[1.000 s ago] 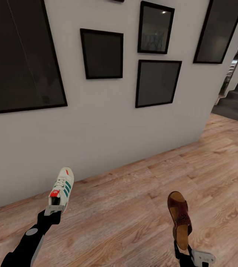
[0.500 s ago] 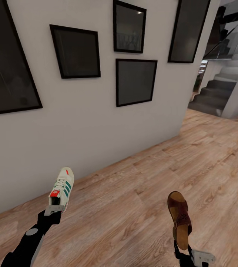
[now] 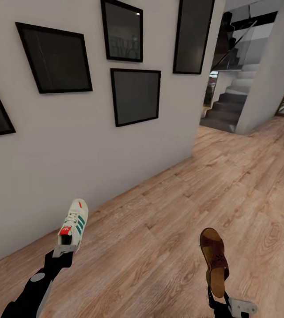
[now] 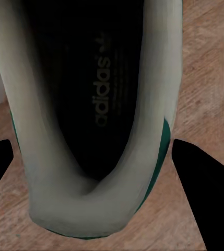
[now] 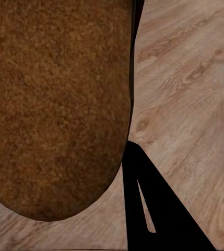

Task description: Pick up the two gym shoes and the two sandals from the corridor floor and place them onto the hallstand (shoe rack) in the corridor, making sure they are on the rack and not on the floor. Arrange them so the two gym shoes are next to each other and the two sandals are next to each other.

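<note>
Since the earlier frames the whole head view has swung: the wall of black picture frames point(image 3: 135, 96) has slid toward the left and more of the staircase point(image 3: 225, 108) and open corridor floor point(image 3: 230, 190) has come in on the right. That is the camera turning with the robot. The two arms and what they carry sit in the same place in the view, so the loads have not shifted in the grippers.

The left gripper point(image 3: 64, 251) is clamped on the heel of a gym shoe point(image 3: 74, 221), white with green stripes and a red tongue label. The shoe points forward and away from the arm, toe out, and is lifted off the floor. In the left wrist view the shoe's point(image 4: 85, 115) dark opening lies between the two dark fingertips point(image 4: 195, 178).

The right gripper point(image 3: 221, 302) holds a reddish-brown sandal point(image 3: 214, 260) by the heel end of its sole, its long axis also running forward from the gripper, strap up. The right wrist view shows the tan footbed point(image 5: 54, 104) close up above the planks, with a dark finger point(image 5: 143, 204) beside it.

The hallstand is out of frame, as are the other shoe and sandal. The next move probably depends on the base turning until the rack appears. Both loads point toe-forward, so either could be slid onto a shelf toe first.
</note>
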{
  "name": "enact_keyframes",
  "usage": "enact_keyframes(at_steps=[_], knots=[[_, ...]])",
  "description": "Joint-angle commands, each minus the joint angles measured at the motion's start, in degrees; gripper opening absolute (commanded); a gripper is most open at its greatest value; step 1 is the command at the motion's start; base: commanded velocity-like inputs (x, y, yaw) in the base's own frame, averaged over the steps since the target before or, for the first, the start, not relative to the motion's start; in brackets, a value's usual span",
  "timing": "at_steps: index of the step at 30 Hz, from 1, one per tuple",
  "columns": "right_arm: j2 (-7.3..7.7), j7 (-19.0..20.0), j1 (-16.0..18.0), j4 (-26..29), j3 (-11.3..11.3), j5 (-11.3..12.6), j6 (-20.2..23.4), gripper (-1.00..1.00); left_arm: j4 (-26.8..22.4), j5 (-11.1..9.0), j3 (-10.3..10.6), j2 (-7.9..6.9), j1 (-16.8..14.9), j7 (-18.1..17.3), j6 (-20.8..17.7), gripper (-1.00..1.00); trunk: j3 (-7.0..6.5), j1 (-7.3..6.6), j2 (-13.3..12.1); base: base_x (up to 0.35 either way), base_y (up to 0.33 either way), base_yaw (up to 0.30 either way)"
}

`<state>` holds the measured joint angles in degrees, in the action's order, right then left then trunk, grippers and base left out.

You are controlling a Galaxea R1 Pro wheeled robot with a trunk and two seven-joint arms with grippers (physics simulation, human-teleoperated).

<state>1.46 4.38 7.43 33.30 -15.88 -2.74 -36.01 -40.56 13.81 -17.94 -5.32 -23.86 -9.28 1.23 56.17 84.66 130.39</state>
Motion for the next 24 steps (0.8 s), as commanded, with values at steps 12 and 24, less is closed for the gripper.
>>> enact_keyframes(at_steps=[12, 24], knots=[[-0.05, 0.54, 0.08, -0.08, -0.38, -0.07, -0.12, -1.00, 3.44, -3.68, -2.18, -0.17, 4.12, -0.39, 10.62, -1.00, 0.30, -0.01, 0.02, 0.000, 0.000, -0.300], [-0.05, 0.54, 0.06, -0.08, -0.38, -0.07, -0.12, -1.00, 4.22, -4.11, -2.41, -0.20, 5.82, -0.14, 10.73, -1.00, 0.55, -0.01, 0.02, 0.000, 0.000, -0.300]])
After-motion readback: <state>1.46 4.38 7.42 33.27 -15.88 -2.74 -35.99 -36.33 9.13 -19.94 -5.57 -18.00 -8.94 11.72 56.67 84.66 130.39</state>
